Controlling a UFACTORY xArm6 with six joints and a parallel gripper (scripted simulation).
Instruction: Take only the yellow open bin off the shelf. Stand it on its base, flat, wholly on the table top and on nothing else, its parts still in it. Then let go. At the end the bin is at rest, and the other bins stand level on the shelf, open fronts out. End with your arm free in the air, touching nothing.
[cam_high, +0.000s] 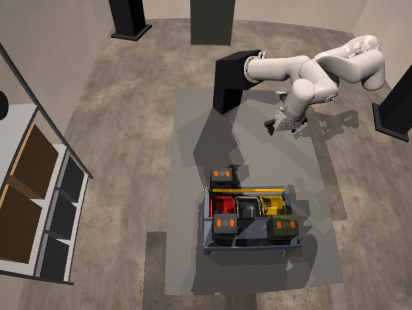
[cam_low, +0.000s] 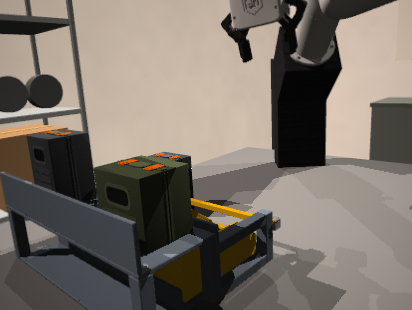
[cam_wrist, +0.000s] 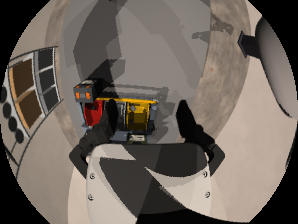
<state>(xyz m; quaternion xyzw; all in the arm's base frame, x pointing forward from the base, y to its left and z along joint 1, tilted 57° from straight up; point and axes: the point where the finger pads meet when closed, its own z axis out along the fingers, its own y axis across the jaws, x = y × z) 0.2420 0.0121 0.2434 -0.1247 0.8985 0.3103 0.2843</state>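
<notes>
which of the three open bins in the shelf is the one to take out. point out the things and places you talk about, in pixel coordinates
The yellow bin (cam_high: 273, 205) (cam_wrist: 137, 120), at the end of the row beside the grey bin (cam_high: 248, 206); the others are grey and red.

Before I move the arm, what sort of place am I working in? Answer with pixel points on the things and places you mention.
Probably a workshop or storeroom: a tall shelf rack (cam_high: 65, 150) (cam_low: 79, 65) with cartons and dark bins, a small rack of coloured bins, and a bare, mottled floor (cam_high: 120, 125).
</notes>
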